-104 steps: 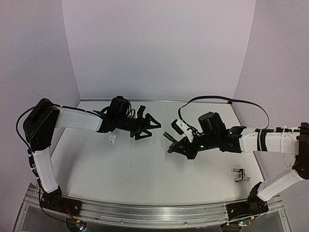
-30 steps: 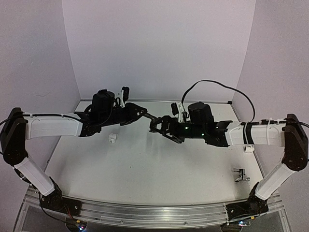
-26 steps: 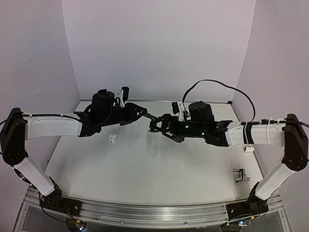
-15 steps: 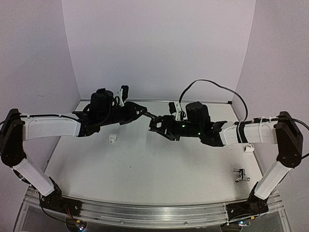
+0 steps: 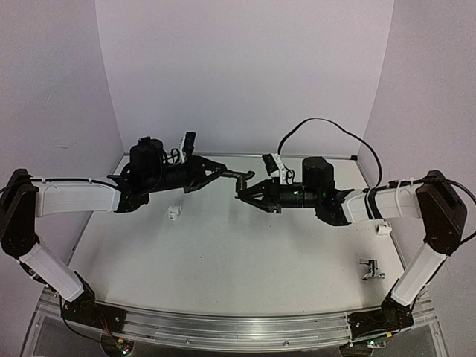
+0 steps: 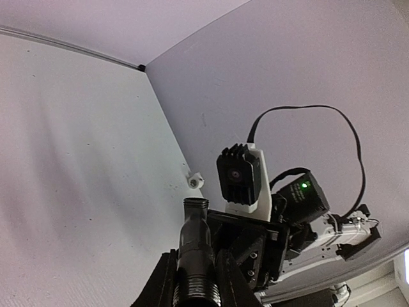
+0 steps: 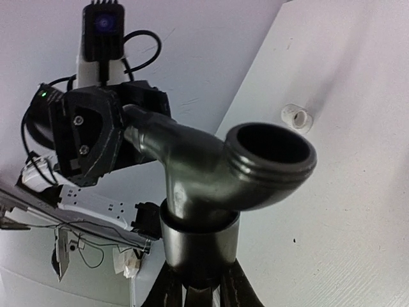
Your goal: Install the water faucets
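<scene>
1. Dark grey-black metal faucet mid-air above white table — left gripper clamps 1 end, right gripper pinches its stem.
2. Risk: 2 opposed grips could twist it loose — a drop.

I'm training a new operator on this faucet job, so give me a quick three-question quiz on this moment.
1. True or false: the silver faucet lies on the table near the right arm's base.
2. What do the left gripper and right gripper hold between them in mid-air? A) a cup B) the dark faucet C) a screwdriver
3. Fill in: the white fitting sits on the table below the ____ arm.
Key: 1 true; 2 B; 3 left.
</scene>
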